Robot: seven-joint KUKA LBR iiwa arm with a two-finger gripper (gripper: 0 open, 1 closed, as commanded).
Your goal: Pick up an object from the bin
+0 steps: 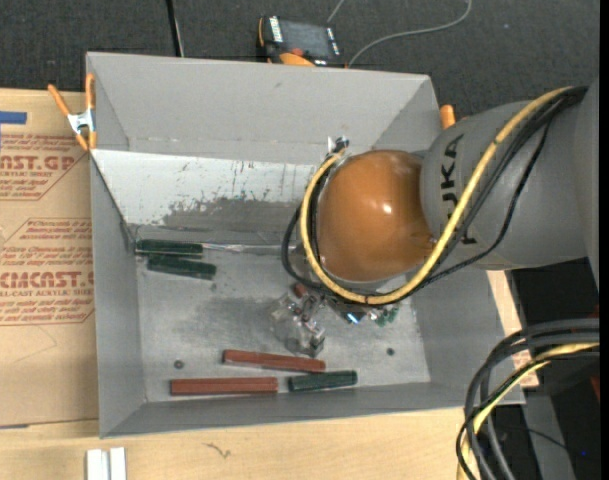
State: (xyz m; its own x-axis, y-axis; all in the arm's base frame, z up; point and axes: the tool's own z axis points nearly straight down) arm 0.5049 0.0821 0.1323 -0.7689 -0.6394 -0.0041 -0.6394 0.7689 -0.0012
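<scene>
Camera view: end effector [302,326] near red-brown stick [274,360], apart.

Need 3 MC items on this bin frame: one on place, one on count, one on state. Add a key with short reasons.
1. Where does the gripper hang?
A. in the back left corner
B. mid-bin, just above the upper red-brown stick in the view
C. outside the bin

2. How many red-brown sticks are in the bin?
A. one
B. two
C. four

3. How do they rest?
A. upright
B. propped on the left wall
C. flat on the bin floor

Key:
1 B, the gripper is close to that stick and far from the left wall.
2 B, there is the upper one plus a lower red-brown stick.
3 C, both lie lengthwise on the floor near the front wall.
</scene>
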